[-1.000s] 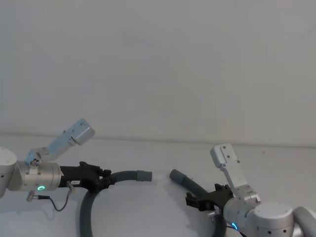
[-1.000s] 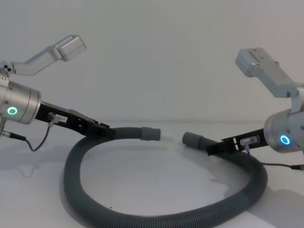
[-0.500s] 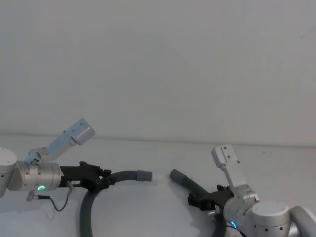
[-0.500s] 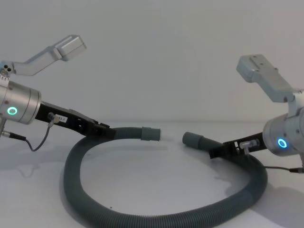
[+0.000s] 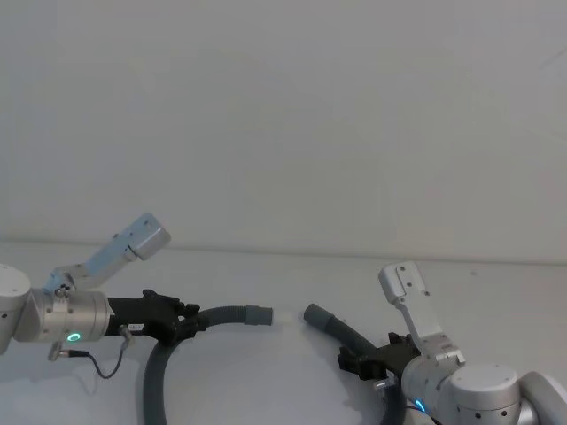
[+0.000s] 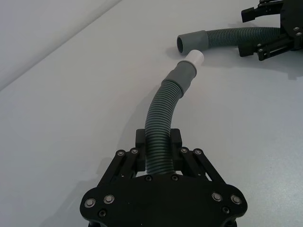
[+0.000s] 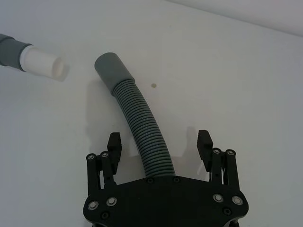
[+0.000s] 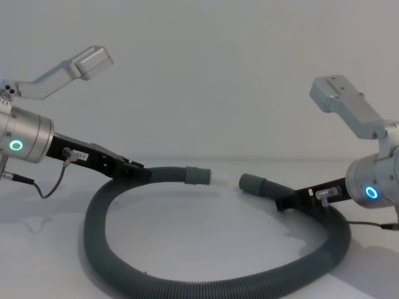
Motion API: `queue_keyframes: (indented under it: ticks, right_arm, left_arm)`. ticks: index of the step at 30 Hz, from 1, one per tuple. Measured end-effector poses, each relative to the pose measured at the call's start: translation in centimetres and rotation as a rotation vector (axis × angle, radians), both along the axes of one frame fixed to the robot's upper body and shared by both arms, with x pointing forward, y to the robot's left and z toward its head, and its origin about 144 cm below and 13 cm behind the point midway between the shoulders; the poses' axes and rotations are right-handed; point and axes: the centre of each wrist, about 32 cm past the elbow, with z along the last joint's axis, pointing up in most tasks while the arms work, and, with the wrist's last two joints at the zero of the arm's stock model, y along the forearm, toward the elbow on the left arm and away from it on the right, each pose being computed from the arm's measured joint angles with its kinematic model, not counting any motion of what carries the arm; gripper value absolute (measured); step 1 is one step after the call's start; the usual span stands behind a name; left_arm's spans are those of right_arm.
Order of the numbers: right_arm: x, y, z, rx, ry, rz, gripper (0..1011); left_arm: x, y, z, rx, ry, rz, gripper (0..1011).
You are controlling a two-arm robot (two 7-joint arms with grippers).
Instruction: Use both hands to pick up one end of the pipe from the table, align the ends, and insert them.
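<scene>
Operator: White matte table (image 8: 206,230), pale grey wall (image 8: 206,75) behind. Where does the pipe lie, and how will it handle?

Technician: The pipe (image 8: 187,288) lies in 1 loop on the table, its 2 ends facing each other, near but apart. It is judged light and flexible. The corrugated wall bends easily and offers grip, while the smooth cuffs look more slippery. Best hold: on the corrugations just behind each cuff, where the end can be steered.

Operator: Status of the 2 grippers?

Technician: The left gripper (image 6: 158,142) is clamped on the corrugated section behind the white-tipped cuff (image 6: 184,73), holding that end off the table. The right gripper (image 7: 159,141) is spread wide and straddles the hose behind the plain cuff (image 7: 110,67). Neither finger touches it.
</scene>
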Motion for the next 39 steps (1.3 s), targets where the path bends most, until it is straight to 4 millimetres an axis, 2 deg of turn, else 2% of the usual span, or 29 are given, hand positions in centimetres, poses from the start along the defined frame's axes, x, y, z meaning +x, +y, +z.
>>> queue_keyframes:
  ticks: [20, 26, 39]
  right_arm:
    - [0.03, -0.09, -0.24, -0.007, -0.002, 0.006, 859]
    - [0.04, -0.15, -0.26, -0.009, -0.002, 0.004, 1002]
    - [0.04, -0.15, -0.3, -0.009, 0.0, 0.004, 1000]
  left_arm:
    - [0.0, 0.0, 0.0, 0.0, 0.0, 0.0, 272]
    - [0.0, 0.0, 0.0, 0.0, 0.0, 0.0, 272]
    - [0.0, 0.0, 0.0, 0.0, 0.0, 0.0, 272]
